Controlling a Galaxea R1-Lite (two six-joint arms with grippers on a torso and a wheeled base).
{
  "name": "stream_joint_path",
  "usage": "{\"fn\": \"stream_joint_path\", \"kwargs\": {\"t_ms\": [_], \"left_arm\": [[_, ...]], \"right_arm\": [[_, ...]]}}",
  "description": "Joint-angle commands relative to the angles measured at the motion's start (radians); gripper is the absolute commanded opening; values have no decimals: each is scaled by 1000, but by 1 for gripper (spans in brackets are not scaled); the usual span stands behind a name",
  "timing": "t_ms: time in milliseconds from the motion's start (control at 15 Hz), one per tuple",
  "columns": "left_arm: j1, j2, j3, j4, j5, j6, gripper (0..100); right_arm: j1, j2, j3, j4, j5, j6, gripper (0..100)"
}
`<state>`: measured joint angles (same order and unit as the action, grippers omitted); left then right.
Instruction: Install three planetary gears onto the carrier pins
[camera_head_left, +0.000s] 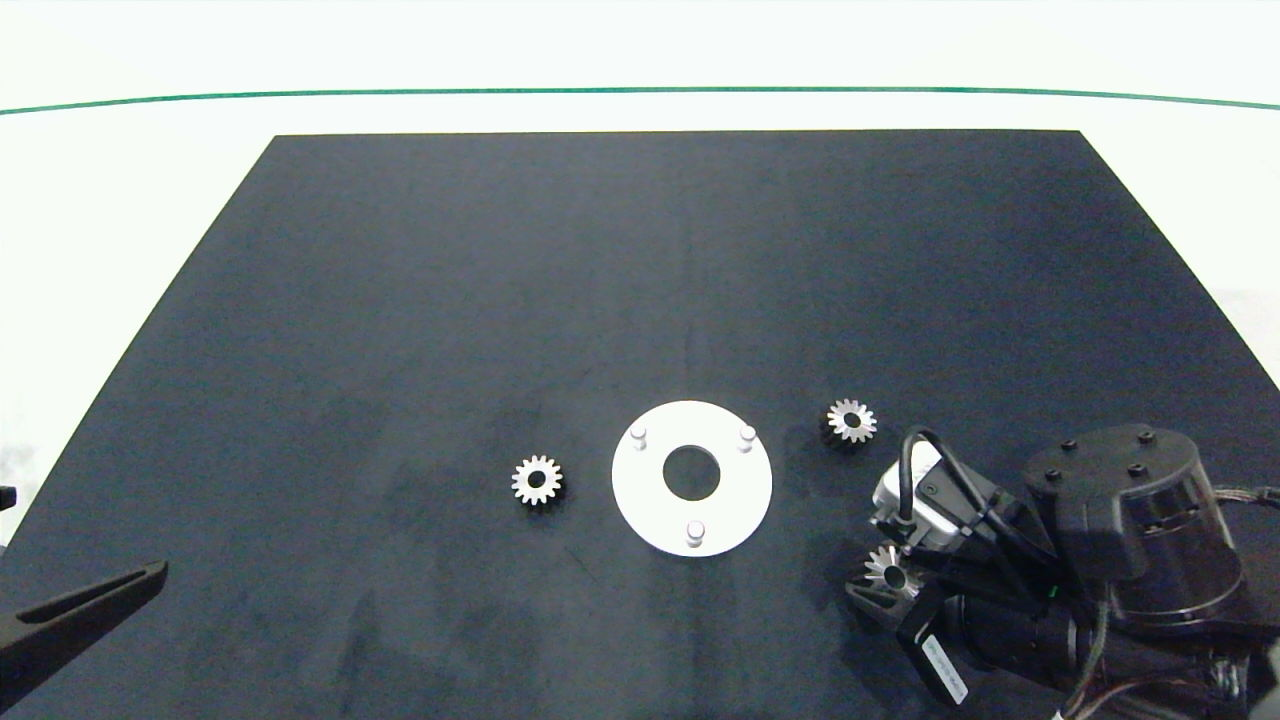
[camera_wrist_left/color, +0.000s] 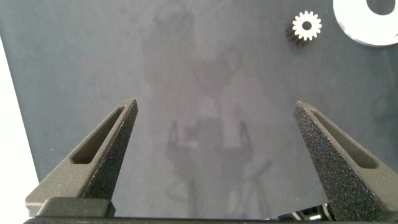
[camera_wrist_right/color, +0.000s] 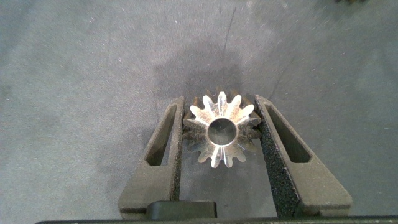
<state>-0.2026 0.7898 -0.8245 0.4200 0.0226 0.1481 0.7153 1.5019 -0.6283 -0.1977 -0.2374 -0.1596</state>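
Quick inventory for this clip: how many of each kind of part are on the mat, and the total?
Planetary gears: 3, one left of the disc, one to its right, one between the right gripper fingers
White carrier disc: 1
Carrier pins: 3, all bare
Total: 7

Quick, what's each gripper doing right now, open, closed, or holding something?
Left gripper: open, holding nothing, parked over the black mat.
Right gripper: closed on a small silver toothed metal gear, right of the flat white round disc.
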Motion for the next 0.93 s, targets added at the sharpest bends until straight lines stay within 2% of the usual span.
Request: {"fn": "stream_joint_path", "kwargs": {"t_ms": [67,133,333,533,667,933], "left_arm": [[2,0,-8,3,0,1,100],[2,0,-8,3,0,1,100],[3,-4,-13,3,4,1,100],[5,-12,-24,3,5,1,100],[5,-14,-28,3,7,1,100],[6,-14,-36,3,8,1,100]], "right_arm": [[12,-12,-64,17,-2,-5,0],[16,-9,-79,23,-2,-6,0],[82,3,-222,150,-2,-1,0],[108,24,-272,175,-6,-1,0],[131,55,-287,181,-36,-8,0],[181,116,-378,267,-49,-15,0]]}}
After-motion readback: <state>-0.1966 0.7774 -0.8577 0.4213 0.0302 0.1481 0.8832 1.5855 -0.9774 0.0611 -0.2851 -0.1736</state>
